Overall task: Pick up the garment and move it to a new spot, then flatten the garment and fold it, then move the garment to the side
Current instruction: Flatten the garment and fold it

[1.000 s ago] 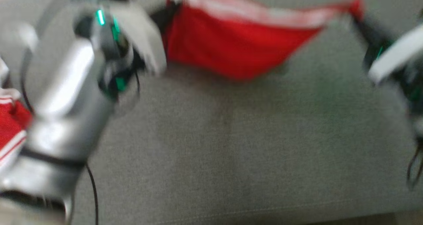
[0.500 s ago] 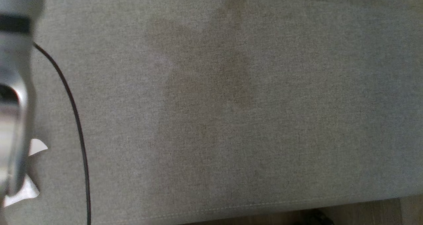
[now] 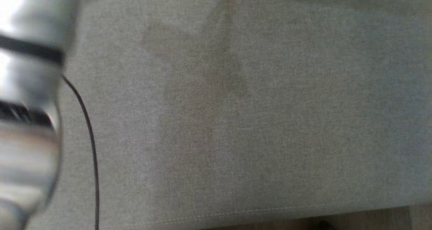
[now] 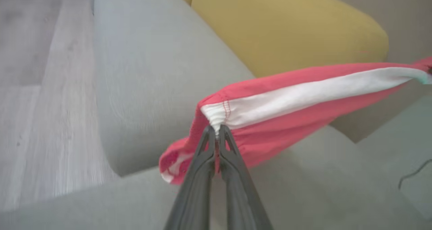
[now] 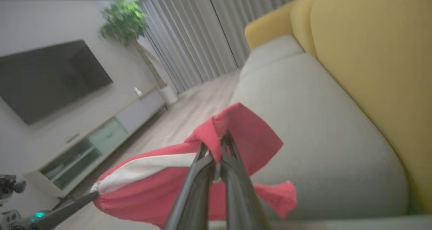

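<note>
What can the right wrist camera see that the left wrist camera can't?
Right wrist view: a dark TV, a leafy plant, grey curtains and a low cabinet, plus the right hand pinching a corner of the red garment. Left wrist view: the left hand pinching the garment's white-striped end, and a thin dark cable at the right edge. Both: the red garment held up between the hands, the grey sofa seat, its yellow backrest and the wooden floor.

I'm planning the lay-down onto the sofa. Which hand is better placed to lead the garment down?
Left, probably. The left hand pinches the garment right at the corner of its white band; the right hand holds it inward of a loose red flap.
</note>
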`<state>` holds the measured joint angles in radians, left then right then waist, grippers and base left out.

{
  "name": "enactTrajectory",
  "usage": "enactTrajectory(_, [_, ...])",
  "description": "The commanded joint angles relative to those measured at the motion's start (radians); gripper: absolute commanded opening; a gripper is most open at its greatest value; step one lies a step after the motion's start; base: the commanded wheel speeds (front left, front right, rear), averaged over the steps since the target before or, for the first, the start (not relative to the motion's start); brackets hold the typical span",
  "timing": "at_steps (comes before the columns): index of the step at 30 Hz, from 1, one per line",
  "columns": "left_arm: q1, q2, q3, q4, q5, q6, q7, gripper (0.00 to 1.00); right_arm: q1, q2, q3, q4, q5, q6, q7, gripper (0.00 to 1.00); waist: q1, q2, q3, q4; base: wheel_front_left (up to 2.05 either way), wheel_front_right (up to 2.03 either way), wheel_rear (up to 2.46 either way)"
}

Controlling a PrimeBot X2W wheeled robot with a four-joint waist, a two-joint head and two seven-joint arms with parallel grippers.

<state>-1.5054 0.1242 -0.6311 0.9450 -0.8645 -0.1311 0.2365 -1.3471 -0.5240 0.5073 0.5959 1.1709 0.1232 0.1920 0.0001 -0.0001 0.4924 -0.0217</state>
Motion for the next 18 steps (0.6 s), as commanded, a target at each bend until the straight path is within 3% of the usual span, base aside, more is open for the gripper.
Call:
enactTrajectory(1, [0.016, 0.059, -0.017, -0.058, -0.031, 0.001, 0.025, 0.00, 0.063, -0.032, 0.016, -0.018, 0.013, 0.008, 0.027, 0.00, -0.0001, 0.0001, -0.042, 0.006, 0.00, 0.00, 0.00])
enactTrajectory(9, [0.356, 0.210, -0.199, -0.296, -0.250, 0.000, 0.250, 0.00, 0.379, -0.113, 0.173, 0.014, 0.051, 0.008, 0.235, 0.00, -0.0001, 0.0001, -0.227, 0.002, 0.00, 0.00, 0.00])
enactTrajectory(18, [0.660, 0.380, -0.312, -0.607, -0.467, 0.000, 0.468, 0.00, 0.671, -0.245, 0.295, -0.158, 0.104, 0.008, 0.496, 0.00, -0.0001, 0.0001, -0.430, -0.004, 0.00, 0.00, 0.00])
